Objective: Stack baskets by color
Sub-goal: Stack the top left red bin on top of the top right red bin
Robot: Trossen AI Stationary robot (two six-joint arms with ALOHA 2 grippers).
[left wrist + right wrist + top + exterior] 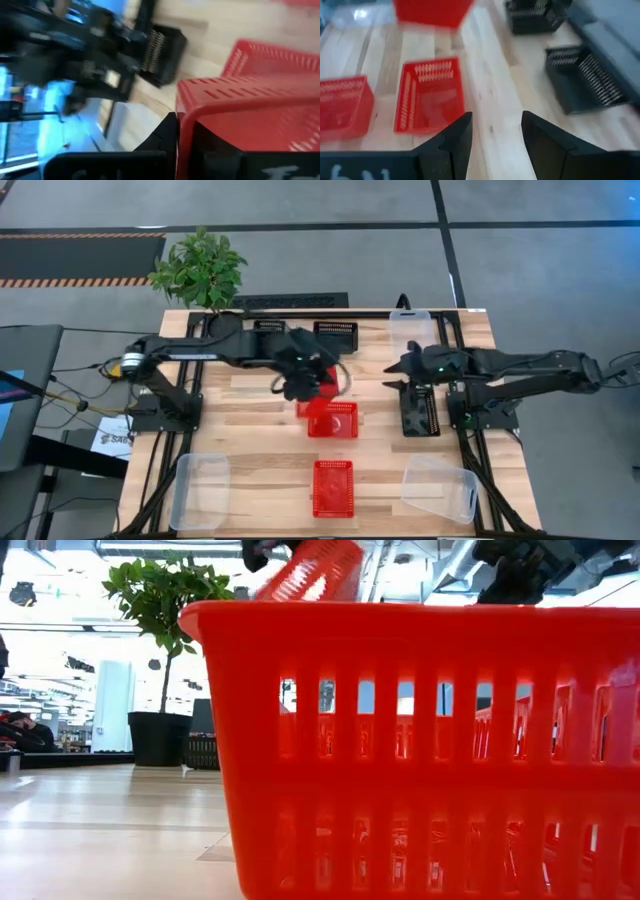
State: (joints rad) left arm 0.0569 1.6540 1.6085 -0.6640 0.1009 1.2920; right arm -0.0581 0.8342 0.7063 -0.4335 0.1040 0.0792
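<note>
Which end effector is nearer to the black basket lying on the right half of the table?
Right. The right end effector, open, hovers at the black basket's far end. The left end effector is off at mid-table, shut on a lifted red basket.

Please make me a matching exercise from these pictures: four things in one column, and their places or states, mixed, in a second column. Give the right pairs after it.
Column A
1. left gripper
2. right gripper
3. plant
4. front red basket

Column B
a. at the back left corner of the table
b. open, holding nothing
c. shut on the held red basket
d. between two clear bins

Pairs: 1-c, 2-b, 3-a, 4-d
</note>
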